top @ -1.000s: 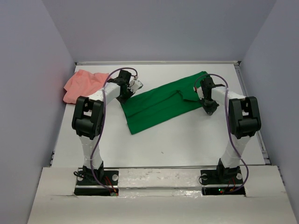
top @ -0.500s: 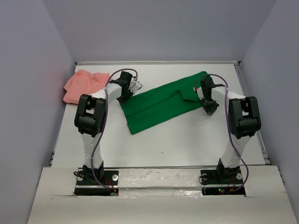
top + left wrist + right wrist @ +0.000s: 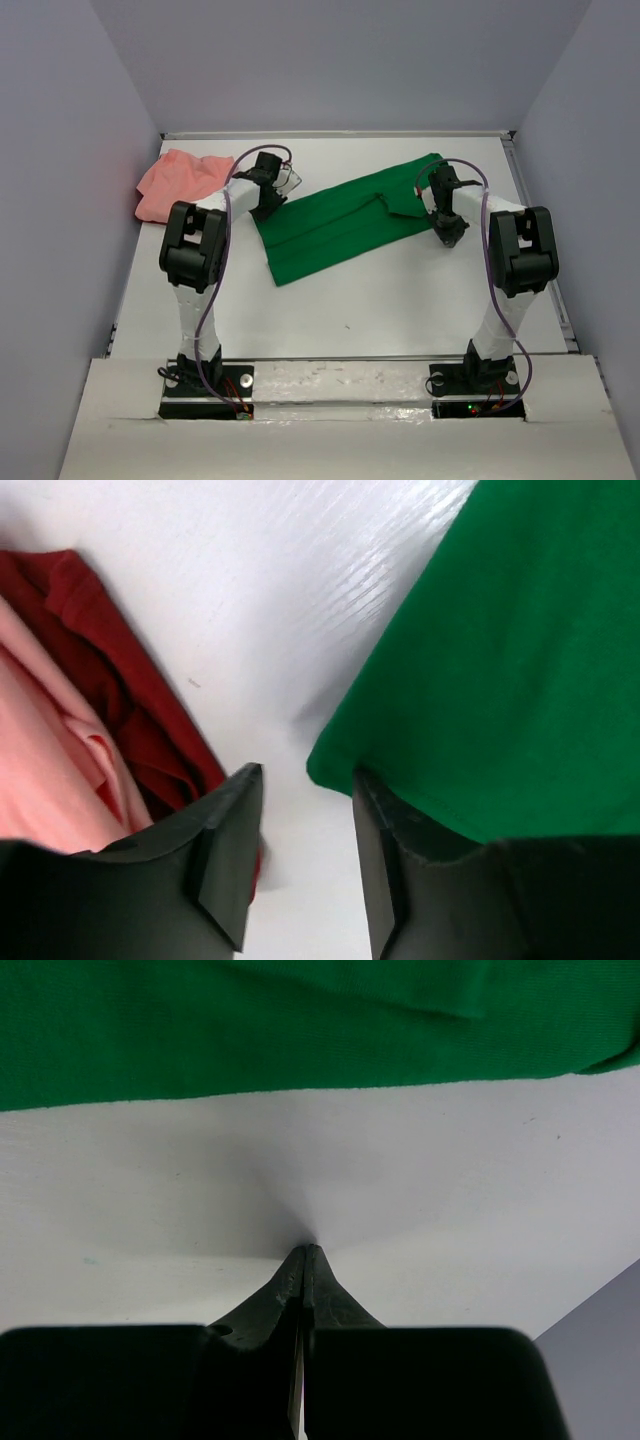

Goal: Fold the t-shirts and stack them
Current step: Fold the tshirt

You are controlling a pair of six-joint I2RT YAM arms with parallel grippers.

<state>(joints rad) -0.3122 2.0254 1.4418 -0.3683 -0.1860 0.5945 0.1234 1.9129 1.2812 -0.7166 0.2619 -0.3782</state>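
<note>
- Your left tool (image 3: 305, 780) has its jaws partway apart with nothing clamped between them. All you see in the gap is bare table (image 3: 300, 610).
- The far-left corner of the green shirt (image 3: 500, 680) sits just ahead of that gap, and its edge runs under the right-hand finger. I can't tell whether the finger is touching the cloth.
- On the other side of the left tool, the pink shirt (image 3: 40, 750) lies bunched up with a bit of red cloth (image 3: 130, 690) tucked against it. The red edge comes right up beside the other finger.
- Your right tool (image 3: 305, 1250) is closed tight, tips pressed together and holding nothing. It's pointing down at the white table just off the green shirt's long edge, with a strip of bare table between tip and cloth.
- From the top camera, the green shirt (image 3: 340, 225) lies flat and folded into a long slanted band across the middle of the table (image 3: 400, 300). The left tool (image 3: 283, 180) is at its left end and the right tool (image 3: 449, 232) is by its right end.
- The pink shirt (image 3: 180, 180) is crumpled in the far-left corner, apart from the green one.
</note>
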